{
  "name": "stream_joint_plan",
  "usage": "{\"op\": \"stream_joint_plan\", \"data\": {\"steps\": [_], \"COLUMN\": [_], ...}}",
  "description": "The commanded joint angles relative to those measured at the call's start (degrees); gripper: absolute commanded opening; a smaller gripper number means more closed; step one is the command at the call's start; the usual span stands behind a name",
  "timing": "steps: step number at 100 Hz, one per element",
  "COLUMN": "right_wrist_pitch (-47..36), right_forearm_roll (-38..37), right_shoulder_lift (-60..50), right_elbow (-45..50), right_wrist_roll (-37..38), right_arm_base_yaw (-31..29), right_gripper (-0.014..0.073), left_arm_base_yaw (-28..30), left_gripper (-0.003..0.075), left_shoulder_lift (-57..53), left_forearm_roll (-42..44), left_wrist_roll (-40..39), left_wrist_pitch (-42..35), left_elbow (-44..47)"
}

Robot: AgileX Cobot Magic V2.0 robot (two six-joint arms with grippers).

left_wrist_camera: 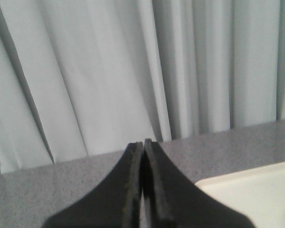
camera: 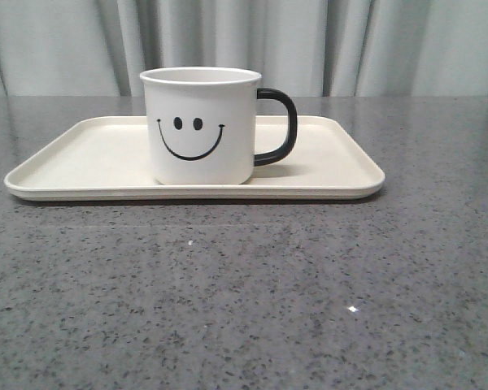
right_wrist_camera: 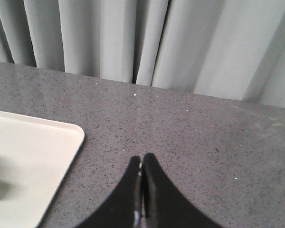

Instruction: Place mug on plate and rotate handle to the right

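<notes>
Backdrop: pale grey pleated curtain [camera: 325, 45] hangs across the far side, behind the bench edge.
Bench: dark grey speckled stone bench [camera: 244, 292], matte, small bright flecks in the near area.
Plate: cream rectangular plate [camera: 81, 158] with rounded corners and low rim, lying flat on the bench, long side running left to right, left of centre in the front view. One corner also shows in the left wrist view [left_wrist_camera: 256, 192] and in the right wrist view [right_wrist_camera: 33, 156].
Mug: white mug [camera: 200, 126] stands upright on the plate, roughly mid-plate; black smiley print faces the near side.
Handle: black loop handle [camera: 283, 126] sticks out to the right of the mug body, over the plate surface, not touching the rim.
Left gripper: left gripper [left_wrist_camera: 143, 185] seen only in its wrist view; black jaws pressed together, nothing between them, pointed toward the curtain above the bench, clear of the plate corner.
Right gripper: right gripper [right_wrist_camera: 142, 190] seen only in its wrist view; jaws closed on each other, empty, above bare bench just right of the plate corner.
Contact: neither gripper touches mug or plate.
</notes>
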Motion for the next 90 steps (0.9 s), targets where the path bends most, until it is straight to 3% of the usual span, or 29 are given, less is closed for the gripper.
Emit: {"op": "stream_joint_plan", "data": {"steps": [1, 35, 59, 90], "right_wrist_pitch": [-3.51, -3.51, -3.28, -3.28], "right_forearm_roll": [0.74, 0.74, 0.74, 0.74], "right_shoulder_lift": [-0.11, -0.11, -0.14, -0.14], "right_elbow": [-1.5, -1.5, -1.48, -1.48], "right_wrist_roll": [-0.5, -0.5, -0.5, -0.5], "right_arm_base_yaw": [0.2, 0.2, 0.2, 0.2], "right_gripper": [-0.0111, -0.0111, -0.0111, -0.0111], "left_arm_base_yaw": [0.99, 6.26, 6.26, 6.26], "left_gripper": [-0.002, -0.002, -0.002, -0.002], "left_shoulder_lift": [-6.01, -25.28, -25.16, -25.16], "left_forearm_roll": [-0.71, -9.14, -12.18, -10.89], "left_wrist_roll": [-0.68, -0.77, -0.77, -0.67], "left_wrist_pitch": [-12.5, -11.88, -11.98, -7.83], "left_elbow": [5.9, 22.2, 27.52, 27.54]}}
